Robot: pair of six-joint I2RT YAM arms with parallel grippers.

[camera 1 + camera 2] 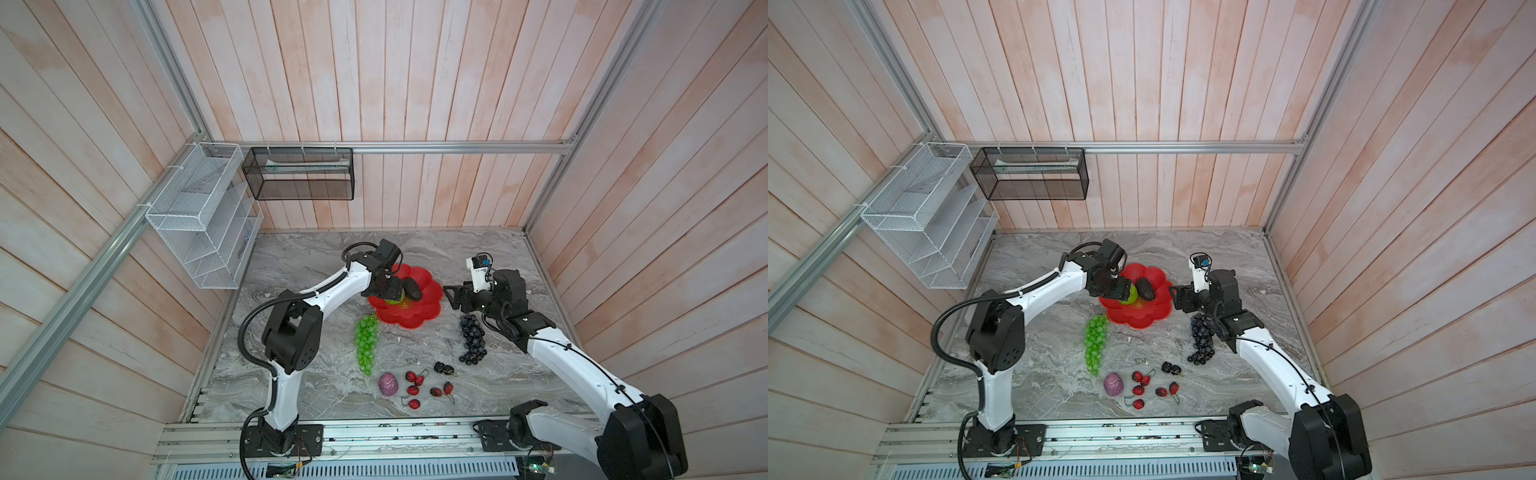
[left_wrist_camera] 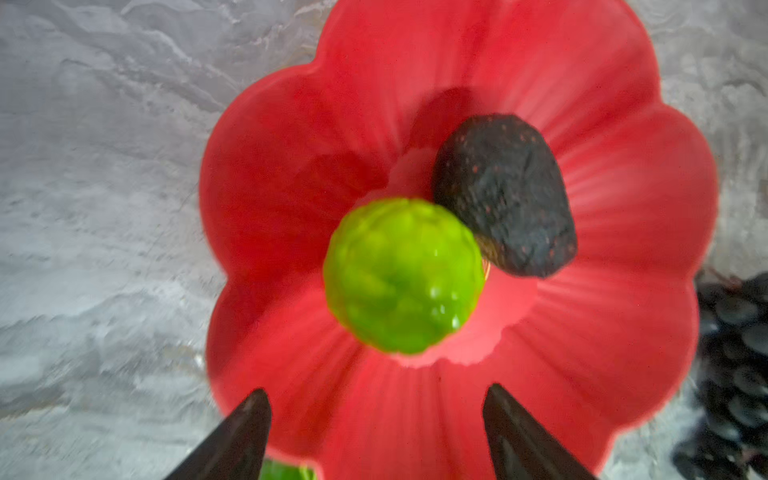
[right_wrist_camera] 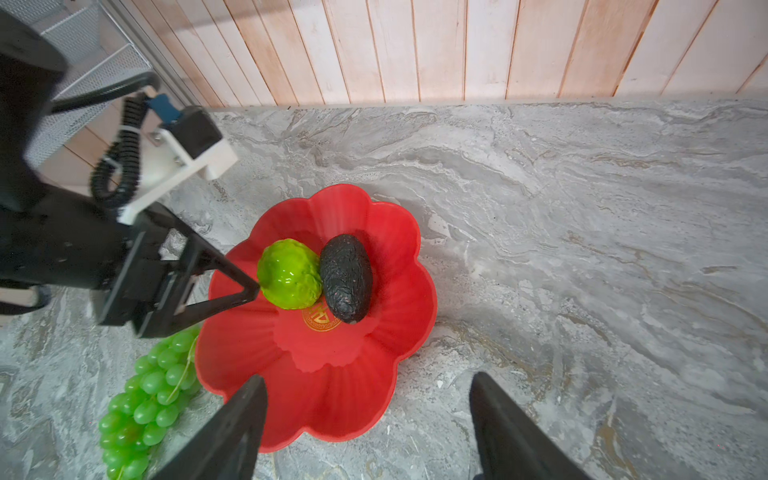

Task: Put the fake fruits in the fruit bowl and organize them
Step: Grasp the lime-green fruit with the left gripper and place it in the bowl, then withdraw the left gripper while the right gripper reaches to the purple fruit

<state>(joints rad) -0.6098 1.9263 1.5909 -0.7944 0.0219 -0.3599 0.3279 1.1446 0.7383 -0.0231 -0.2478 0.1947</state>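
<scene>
This is a robot test cell, as in a lab, dressed a little like a home. The plank walls (image 1: 415, 83) are held in a bare aluminium frame (image 1: 415, 146) and close the table (image 1: 311, 257) on three sides. The table top has a marble pattern. A left arm (image 1: 332, 286) and a right arm (image 1: 582, 370) are bolted to a slotted metal rail (image 1: 395, 436) at the front edge, with loose wires and a small circuit board (image 1: 540, 468) near it. A white basket (image 1: 199, 224) and a black basket (image 1: 299, 174) hang on the frame by cable ties. The grape bunch (image 1: 366, 345) is glossy plastic.
</scene>
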